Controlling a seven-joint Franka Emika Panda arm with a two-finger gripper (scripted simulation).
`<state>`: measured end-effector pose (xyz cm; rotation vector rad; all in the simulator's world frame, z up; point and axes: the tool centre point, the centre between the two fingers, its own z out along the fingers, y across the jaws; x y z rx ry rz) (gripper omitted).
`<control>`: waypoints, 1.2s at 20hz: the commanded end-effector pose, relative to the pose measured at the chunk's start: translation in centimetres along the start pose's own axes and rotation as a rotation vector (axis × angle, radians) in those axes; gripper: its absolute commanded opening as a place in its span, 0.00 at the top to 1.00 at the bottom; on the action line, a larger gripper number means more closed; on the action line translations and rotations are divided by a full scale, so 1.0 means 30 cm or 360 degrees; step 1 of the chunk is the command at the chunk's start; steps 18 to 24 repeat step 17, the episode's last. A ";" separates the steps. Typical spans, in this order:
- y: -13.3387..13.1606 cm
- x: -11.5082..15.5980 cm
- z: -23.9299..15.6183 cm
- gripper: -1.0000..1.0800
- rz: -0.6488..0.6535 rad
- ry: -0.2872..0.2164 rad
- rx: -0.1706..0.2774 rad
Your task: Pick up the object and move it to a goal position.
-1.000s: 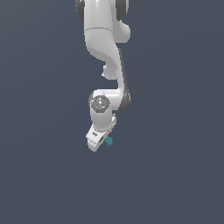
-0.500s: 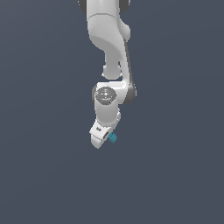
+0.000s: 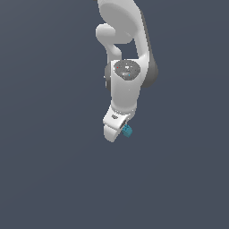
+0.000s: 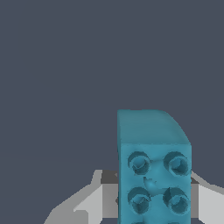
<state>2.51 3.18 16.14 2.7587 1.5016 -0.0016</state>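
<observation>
The object is a small teal-blue block (image 3: 127, 131) with dark holes. In the exterior view it pokes out at the tip of my white gripper (image 3: 123, 130), which hangs from the arm above the grey floor. In the wrist view the block (image 4: 153, 148) fills the space between the two grey fingers (image 4: 89, 203), with its holed face toward the camera. The gripper (image 4: 153, 205) is shut on the block and holds it in the air. The fingertips are mostly hidden by the hand in the exterior view.
A plain dark grey floor (image 3: 53, 170) lies all around. The white arm (image 3: 127, 53) reaches down from the top of the exterior view. No goal marker shows.
The gripper, still holding the block, has moved up and toward the exterior view's right. The arm's wrist has swung with it and looks larger.
</observation>
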 end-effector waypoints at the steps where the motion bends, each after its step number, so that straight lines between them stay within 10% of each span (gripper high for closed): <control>1: -0.025 0.038 -0.088 1.00 0.0000 0.0000 -0.0001; 24: -0.081 0.156 -0.337 1.00 0.0002 0.0002 0.0000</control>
